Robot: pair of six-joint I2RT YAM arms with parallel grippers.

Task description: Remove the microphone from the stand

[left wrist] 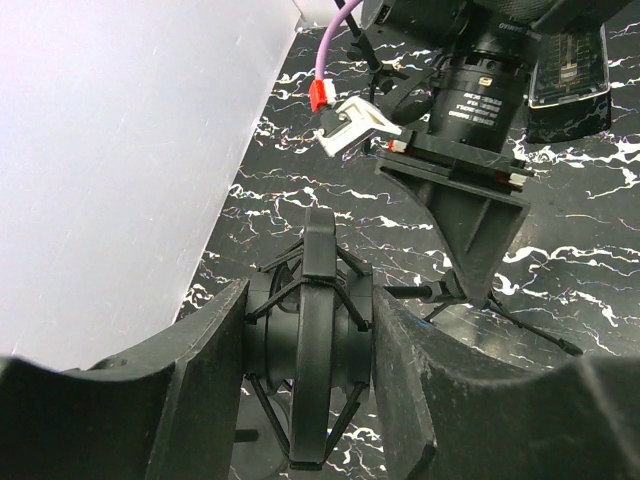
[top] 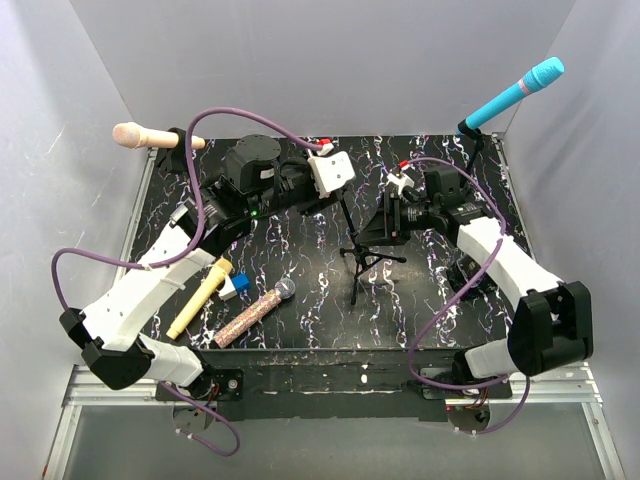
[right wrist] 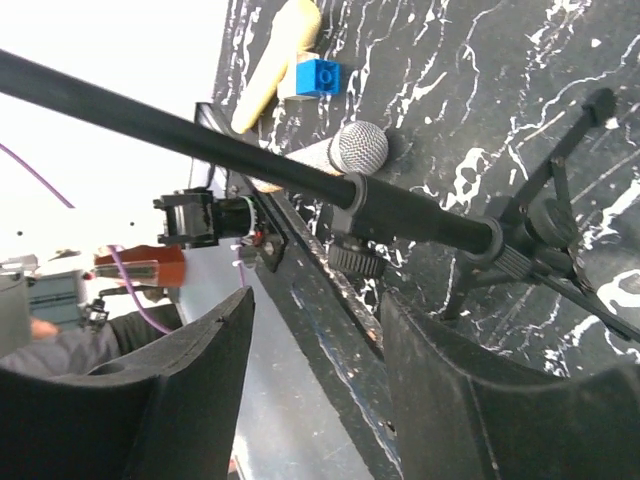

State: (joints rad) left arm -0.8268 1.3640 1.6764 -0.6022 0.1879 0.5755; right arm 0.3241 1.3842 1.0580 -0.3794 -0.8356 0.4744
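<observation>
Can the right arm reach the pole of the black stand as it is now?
Probably yes: the right gripper is open and the pole crosses just ahead of it, with nothing seen between them.

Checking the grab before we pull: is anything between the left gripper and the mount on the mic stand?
Nothing visible. The shock mount sits right inside the left gripper, seemingly touching both fingers. The right gripper is off at the stand pole.

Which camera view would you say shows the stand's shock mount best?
The left wrist view: the shock mount sits large between the jaws. Top external hides it under the left arm; right wrist shows mainly the stand's pole and legs.
</observation>
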